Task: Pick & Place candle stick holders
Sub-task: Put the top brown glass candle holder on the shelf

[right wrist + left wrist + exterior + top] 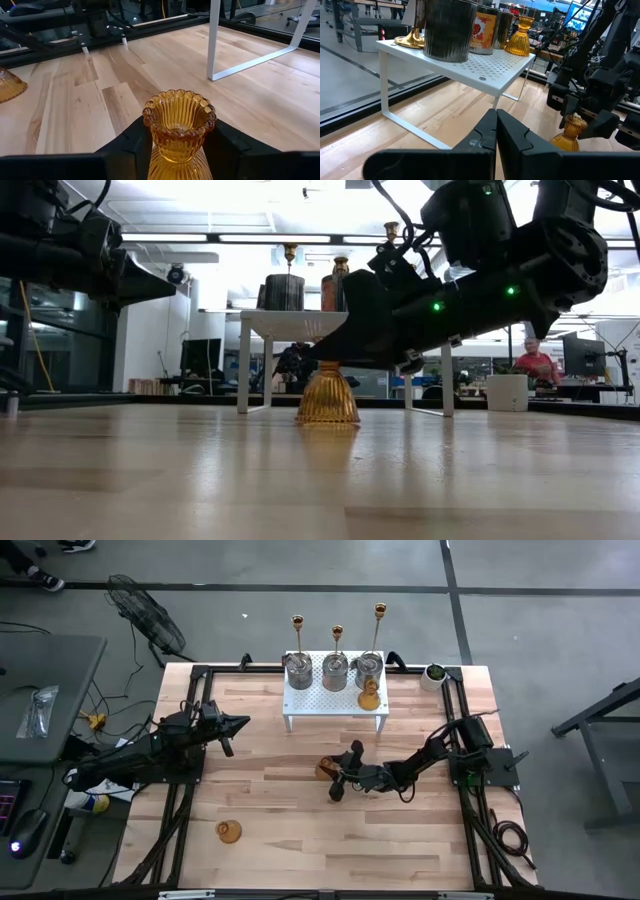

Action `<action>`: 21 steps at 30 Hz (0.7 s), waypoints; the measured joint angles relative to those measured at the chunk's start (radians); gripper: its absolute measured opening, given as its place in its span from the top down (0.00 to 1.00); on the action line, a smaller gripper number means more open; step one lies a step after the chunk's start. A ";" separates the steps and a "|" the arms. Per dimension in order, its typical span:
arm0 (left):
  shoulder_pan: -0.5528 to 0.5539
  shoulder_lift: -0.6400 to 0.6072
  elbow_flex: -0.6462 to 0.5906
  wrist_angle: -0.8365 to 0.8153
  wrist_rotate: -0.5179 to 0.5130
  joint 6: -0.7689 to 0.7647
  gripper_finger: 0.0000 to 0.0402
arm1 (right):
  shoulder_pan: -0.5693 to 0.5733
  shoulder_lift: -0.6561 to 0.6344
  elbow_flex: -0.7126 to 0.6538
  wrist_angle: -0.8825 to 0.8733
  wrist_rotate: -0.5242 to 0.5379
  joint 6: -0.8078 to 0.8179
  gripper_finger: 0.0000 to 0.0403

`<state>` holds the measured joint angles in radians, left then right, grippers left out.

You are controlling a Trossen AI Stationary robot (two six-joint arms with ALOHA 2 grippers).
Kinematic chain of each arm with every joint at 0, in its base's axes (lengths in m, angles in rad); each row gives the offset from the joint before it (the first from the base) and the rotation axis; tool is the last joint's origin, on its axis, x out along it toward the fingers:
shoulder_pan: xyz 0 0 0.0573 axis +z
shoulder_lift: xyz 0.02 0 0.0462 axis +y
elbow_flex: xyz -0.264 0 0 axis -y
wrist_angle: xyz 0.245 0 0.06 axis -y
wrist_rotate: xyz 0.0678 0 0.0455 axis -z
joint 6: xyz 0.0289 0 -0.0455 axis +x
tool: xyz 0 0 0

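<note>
Two dark arms reach over the wooden table (300,800), which fills most of the high view; a white perforated shelf (335,703) stands at twelve o'clock of the table's middle, just inside the far edge. The left arm waits at nine o'clock, its left gripper (243,723) clenched with nothing between the fingers, pointing toward the shelf; the left wrist view shows the two fingers pressed flat together. The right arm comes in from three o'clock and stretches to the centre; the right gripper (175,145) sits around an amber glass holder (179,131), one finger on each side of the narrow waist below its scalloped rim; the fingers look to be touching or all but touching the glass, though I cannot tell for sure that they press it. That holder stands upright on the wood in the low view, in front of the shelf.

Three squat silver jar-like holders (335,671) stand in a row on the shelf; three tall slim gold sticks (337,635) stand behind them at twelve o'clock; a second amber holder (369,695) sits on the shelf's front corner at about five o'clock of the rightmost jar. A third amber holder (229,831) lies apart on the table at seven o'clock of the centre, near the front left. One small green plant in a white pot (434,673) rests at the far right corner.
</note>
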<state>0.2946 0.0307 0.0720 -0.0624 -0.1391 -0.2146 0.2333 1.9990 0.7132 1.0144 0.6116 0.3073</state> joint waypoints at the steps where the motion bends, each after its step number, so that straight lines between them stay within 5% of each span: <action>1: 0.000 0.000 0.000 0.000 0.000 0.000 1.00 | 0.000 -0.003 0.000 -0.004 0.005 0.001 0.66; 7: 0.000 0.000 0.000 0.000 0.000 0.000 1.00 | 0.000 -0.074 0.028 -0.077 0.024 -0.042 0.68; 16: 0.000 0.000 0.000 0.000 0.000 0.000 1.00 | -0.005 -0.279 0.100 -0.397 0.272 -0.043 0.67; 21: 0.000 0.000 0.000 -0.001 0.000 0.000 1.00 | -0.033 -0.352 0.171 -0.552 0.313 -0.043 0.67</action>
<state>0.2944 0.0304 0.0719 -0.0631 -0.1390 -0.2146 0.2007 1.6472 0.8846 0.4627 0.9242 0.2642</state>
